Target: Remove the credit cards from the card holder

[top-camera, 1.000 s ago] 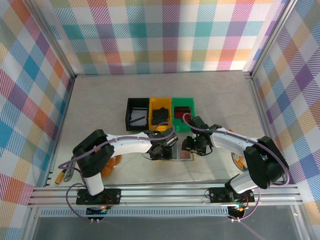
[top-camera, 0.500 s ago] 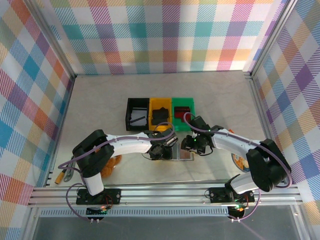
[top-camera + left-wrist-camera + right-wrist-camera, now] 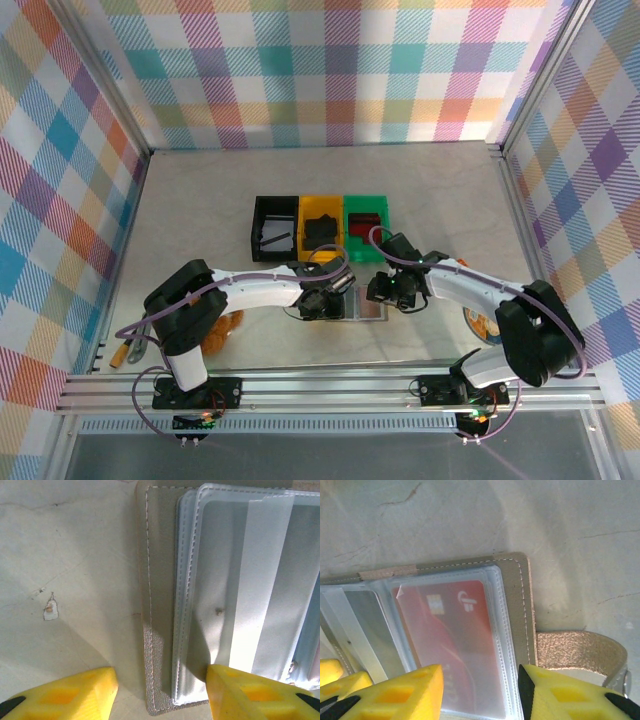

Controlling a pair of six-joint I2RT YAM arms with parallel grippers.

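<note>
The card holder [image 3: 365, 306] lies open and flat on the table between both grippers. My left gripper [image 3: 325, 300] [image 3: 160, 696] is open and straddles the holder's left edge [image 3: 160, 630]: one yellow fingertip [image 3: 65, 694] is on the table, the other [image 3: 250, 692] on the clear sleeves [image 3: 225, 580]. A reddish credit card [image 3: 452, 635] sits inside a clear sleeve on the holder's right panel. My right gripper [image 3: 391, 290] [image 3: 480, 695] is open just above that sleeve, its fingertips [image 3: 400, 695] on either side of the card's lower end. The side tab [image 3: 580, 652] sticks out to the right.
Black [image 3: 274, 228], yellow [image 3: 320, 228] and green [image 3: 366, 222] bins stand in a row just behind the holder. An orange object [image 3: 228, 325] lies by the left arm, and a round orange item [image 3: 477, 322] by the right arm. A yellow-handled tool [image 3: 125, 350] lies at the far left.
My right gripper has shifted slightly to the right over the holder. The left arm and the holder have stayed put.
</note>
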